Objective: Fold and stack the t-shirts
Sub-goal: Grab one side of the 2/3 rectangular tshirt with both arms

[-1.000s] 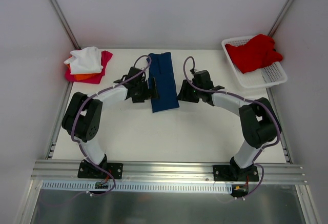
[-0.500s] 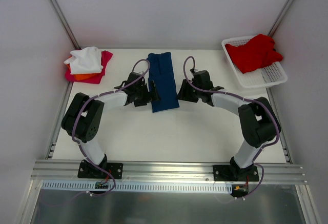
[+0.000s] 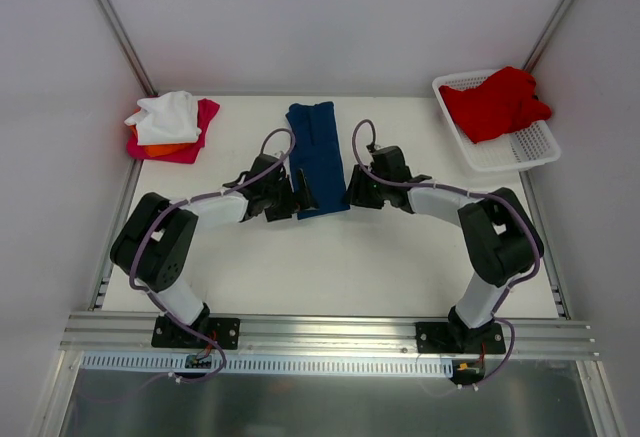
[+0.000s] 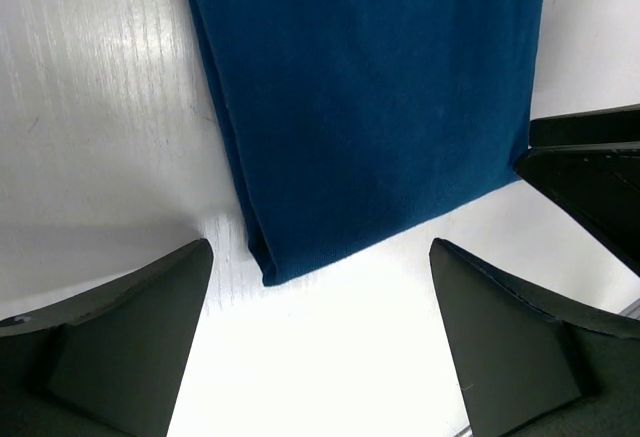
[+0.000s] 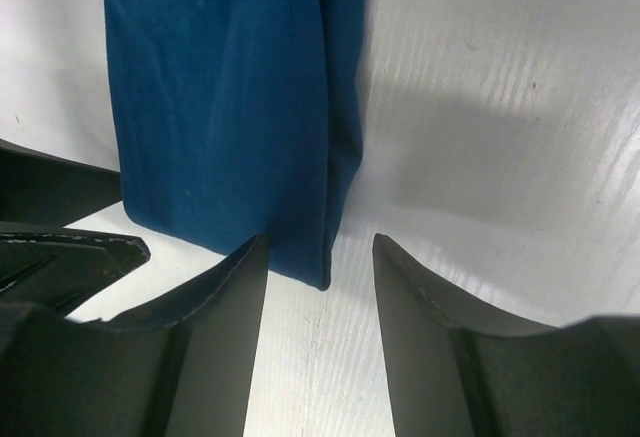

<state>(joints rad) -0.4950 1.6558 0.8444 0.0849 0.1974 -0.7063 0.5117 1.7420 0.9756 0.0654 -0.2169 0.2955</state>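
Navy t-shirt (image 3: 315, 157) is already folded to a long narrow strip, lying just 12 o'clock of table (image 3: 330, 267) centre, long axis roughly 12–6. Both arms are at its 6 o'clock hem. Left gripper (image 3: 300, 195) is at the 7 o'clock corner, jaws released and wide, with that corner between them and nothing pinched (left wrist view). Right gripper (image 3: 352, 192) is at the 5 o'clock corner, jaws narrower but apart, straddling the folded edge without biting it. Looks like the step is the cross-fold: grab the near hem and carry it toward 12. Next move needs both jaws lower and clamped on all layers at each corner, then lifted together so the strip doesn't skew. Finished stack sits at 10 o'clock: white t-shirt (image 3: 168, 112) on an orange t-shirt (image 3: 165, 147) on a magenta t-shirt (image 3: 205, 117). Red t-shirt (image 3: 495, 102) waits in the basket (image 3: 510, 157) at 2 o'clock.
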